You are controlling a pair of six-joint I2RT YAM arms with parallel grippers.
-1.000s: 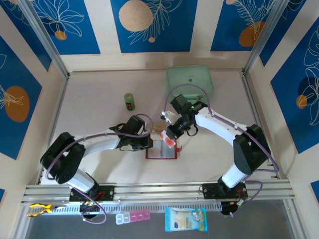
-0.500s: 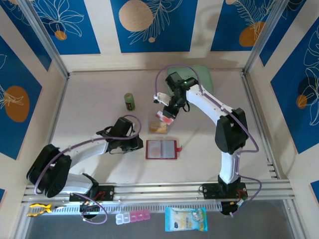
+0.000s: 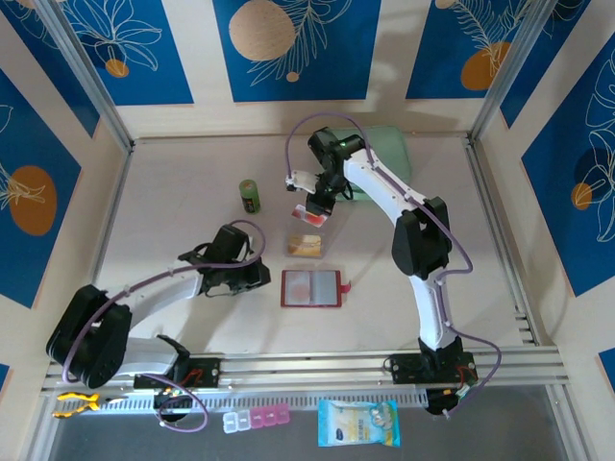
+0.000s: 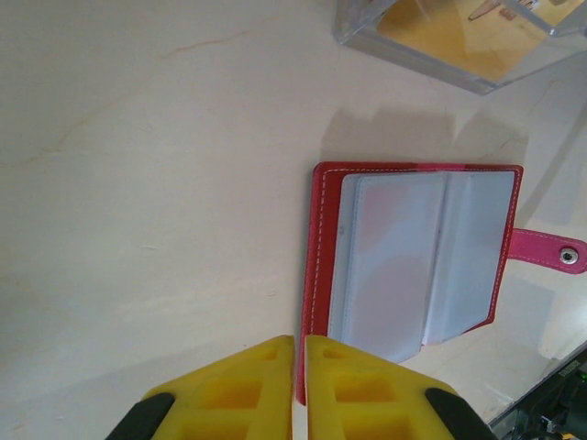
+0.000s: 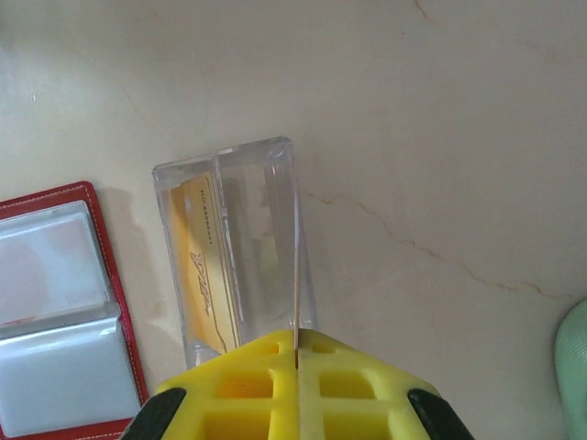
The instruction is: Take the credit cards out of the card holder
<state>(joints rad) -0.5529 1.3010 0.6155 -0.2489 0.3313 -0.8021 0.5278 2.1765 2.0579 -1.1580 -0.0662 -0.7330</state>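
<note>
Just flat, rectangular red card holder (image 4: 413, 261)

Lab robot cell: aluminium rail (image 3: 307, 368), patterned panels (image 3: 288, 48)

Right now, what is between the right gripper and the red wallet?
A clear box holding a tan card, seen from the top camera, sits between the right gripper and wallet.

I read the card holder (image 3: 310, 287) as red with pale stitching, its pockets a cloudy blue-grey. Just beyond it, the credit card (image 3: 309, 213) is white with a reddish band. A clear box (image 5: 234, 247) shows a tan-orange card (image 5: 206, 275) inside. Far right sits a mint green case (image 3: 389, 154), and to the left a green bottle (image 3: 250, 196). The walls (image 3: 288, 48) are blue with white leaf outlines.
</note>
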